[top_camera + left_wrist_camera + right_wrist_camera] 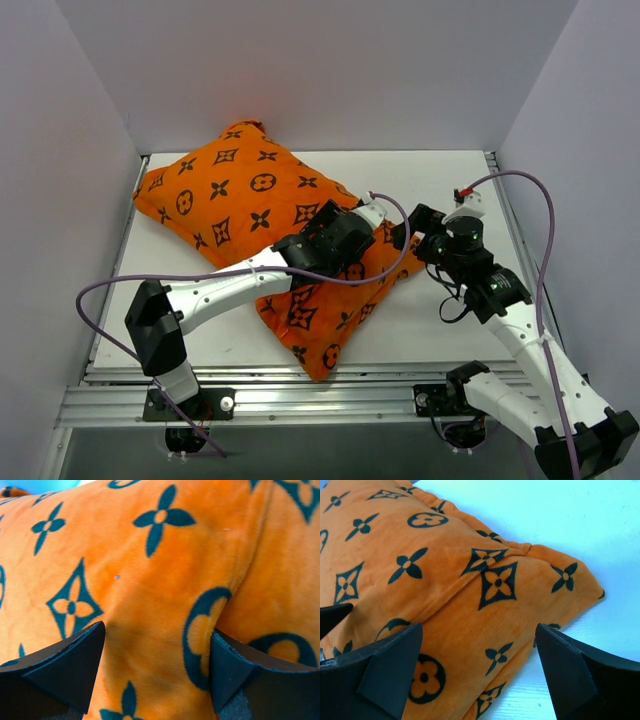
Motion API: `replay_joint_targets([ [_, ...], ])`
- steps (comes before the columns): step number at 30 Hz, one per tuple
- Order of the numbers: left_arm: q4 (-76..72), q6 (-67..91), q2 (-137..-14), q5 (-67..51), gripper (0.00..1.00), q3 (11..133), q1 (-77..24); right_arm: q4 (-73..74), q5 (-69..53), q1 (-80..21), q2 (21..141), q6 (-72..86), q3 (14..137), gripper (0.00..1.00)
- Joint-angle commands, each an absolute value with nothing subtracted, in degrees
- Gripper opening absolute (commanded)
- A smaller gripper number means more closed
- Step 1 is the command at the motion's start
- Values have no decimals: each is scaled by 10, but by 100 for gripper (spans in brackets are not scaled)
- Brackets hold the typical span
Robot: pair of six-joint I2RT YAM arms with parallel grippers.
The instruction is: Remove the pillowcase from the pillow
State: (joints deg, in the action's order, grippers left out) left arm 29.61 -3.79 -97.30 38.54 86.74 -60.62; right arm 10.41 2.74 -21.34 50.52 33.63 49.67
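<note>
Across the white table (400, 175), from about 10 o'clock down through the centre toward 6 o'clock, lies the orange pillowcase (230, 190), plump at the upper left but slack toward its right and near corners. No white of the pillow shows in any view, so the pillow is judged to be wholly enclosed and no part of the removal is done. No opening of the cover can be made out; a seam or fold runs across the plush in the right wrist view. At the centre of the table the left gripper (157, 630) sits low on the cover, jaws spread astride a raised ridge of fabric, not clamped on it. At its 3 o'clock the right gripper (479, 626) hangs released, jaws wide, over the cover's right corner. Remaining work: secure a hold, find the open end, and draw the cover off.
</note>
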Motion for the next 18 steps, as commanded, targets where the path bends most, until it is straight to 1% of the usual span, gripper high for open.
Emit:
replay_joint_targets([
  [1, 277, -56, -959, 458, 84, 901, -585, 80, 6, -210, 519, 342, 487, 90],
  [7, 275, -41, -959, 506, 84, 907, -562, 51, -36, -211, 537, 349, 467, 89],
  [13, 258, -30, -948, 515, 84, 905, -548, 21, -42, -215, 547, 369, 447, 89],
  [16, 267, -11, -948, 509, 82, 906, -534, 9, -41, -225, 560, 378, 453, 89],
  [18, 275, -7, -947, 501, 79, 905, -523, 6, -31, -237, 573, 381, 459, 89],
])
